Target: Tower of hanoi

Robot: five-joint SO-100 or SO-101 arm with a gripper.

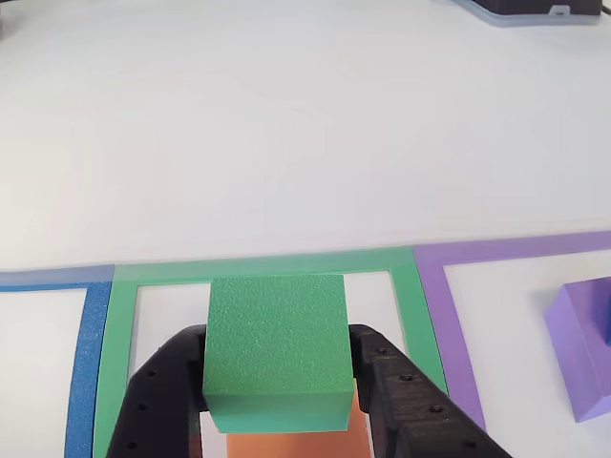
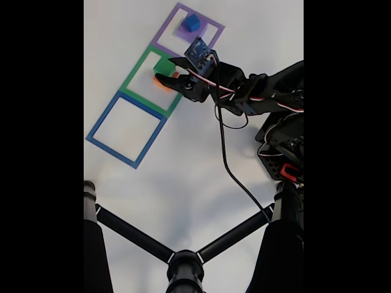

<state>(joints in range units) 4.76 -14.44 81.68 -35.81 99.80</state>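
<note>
Gripper [image 1: 279,382] clamps the green block [image 1: 277,348] over the orange block [image 1: 305,441] in the green square [image 1: 119,334]; stacking remains unfinished.

I'm seeing the green cube [image 1: 277,348] hiding most of the orange block [image 1: 301,441]; the frame edge is cropping the purple block [image 1: 584,345] and the base of my claw's [image 1: 279,405] fingers.
</note>
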